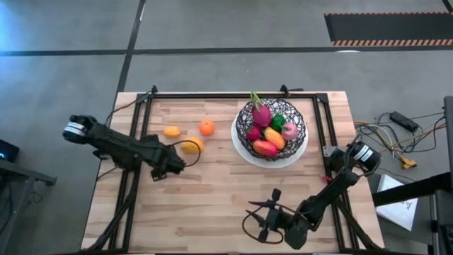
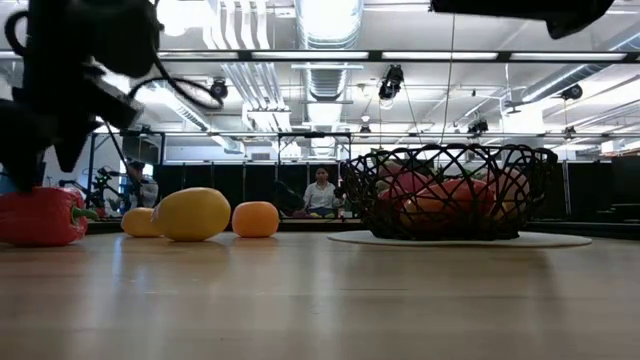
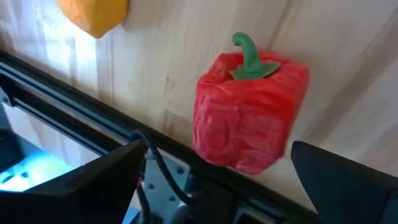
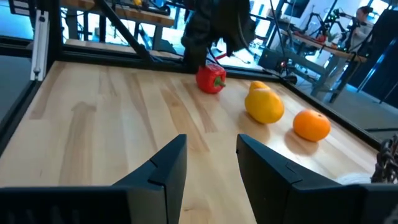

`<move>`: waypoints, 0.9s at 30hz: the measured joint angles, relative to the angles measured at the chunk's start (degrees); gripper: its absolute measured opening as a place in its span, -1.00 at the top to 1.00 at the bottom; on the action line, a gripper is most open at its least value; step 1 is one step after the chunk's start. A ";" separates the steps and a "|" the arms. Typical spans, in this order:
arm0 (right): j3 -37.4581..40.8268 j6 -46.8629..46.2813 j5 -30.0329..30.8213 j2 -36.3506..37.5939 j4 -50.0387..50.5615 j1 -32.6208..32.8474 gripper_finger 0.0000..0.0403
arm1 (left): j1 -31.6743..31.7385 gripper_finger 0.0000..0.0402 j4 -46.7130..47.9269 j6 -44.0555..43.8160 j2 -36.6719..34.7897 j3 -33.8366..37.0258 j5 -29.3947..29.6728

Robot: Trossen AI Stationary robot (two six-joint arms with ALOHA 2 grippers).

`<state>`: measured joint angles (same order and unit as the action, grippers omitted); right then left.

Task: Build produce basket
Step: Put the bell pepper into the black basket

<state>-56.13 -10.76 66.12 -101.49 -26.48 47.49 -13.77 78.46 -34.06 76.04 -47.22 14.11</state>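
Note:
The black wire basket (image 1: 303,119) on its white plate stands at the table's far right and holds a pink dragon fruit (image 1: 260,113), green, pale pink, orange and red pieces. On the bare wood to its left lie an orange (image 1: 207,127), a yellow lemon (image 1: 191,145) and a small orange piece (image 1: 172,131). A red pepper (image 3: 249,112) rests on its side by the black rail. My left gripper (image 3: 217,149) is open just above it, one finger on either side, not touching. In the high view the gripper (image 1: 161,170) hides the pepper. My right gripper (image 1: 263,216) is open and empty near the front edge.
A black metal frame (image 1: 212,97) runs round the table's far and side edges; one rail (image 3: 74,124) lies right beside the pepper. Bare wood lies between the loose fruit and my right gripper (image 4: 211,146). Cables lie beyond the right edge. A person (image 2: 322,190) sits far behind the table.

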 joint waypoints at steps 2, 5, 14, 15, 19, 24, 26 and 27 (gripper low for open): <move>-0.49 0.79 -0.03 0.23 0.02 0.22 0.34 | 1.32 -0.94 -0.36 2.74 1.92 0.35 0.00; -0.90 1.50 -0.38 1.08 -0.03 0.40 0.36 | 2.97 -0.94 -1.71 6.15 4.28 1.59 -0.06; -0.93 0.12 -0.55 1.55 0.02 1.71 0.37 | 4.10 -0.94 -11.78 15.83 10.74 5.45 -2.20; -0.91 0.00 -0.55 1.55 0.04 2.01 0.37 | 4.13 -0.93 -12.29 16.39 11.44 5.55 -2.80; -0.94 -0.10 -0.33 1.55 0.02 3.63 0.37 | 3.89 -0.77 -12.93 16.65 13.54 5.32 -3.45; -1.69 0.03 -0.06 1.55 -0.02 5.60 0.37 | 1.82 -0.40 -13.64 14.21 12.91 3.34 -4.84; -1.69 -0.69 -0.08 1.55 0.08 6.06 0.37 | -0.08 -0.37 -14.03 11.79 11.81 1.89 -4.90; -1.69 -1.46 -0.07 1.55 0.17 6.16 0.37 | -1.32 -0.37 -14.90 10.54 11.31 1.21 -4.90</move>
<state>-57.82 -12.22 66.05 -99.94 -26.31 53.65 -15.09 63.56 -23.52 87.35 -46.01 9.21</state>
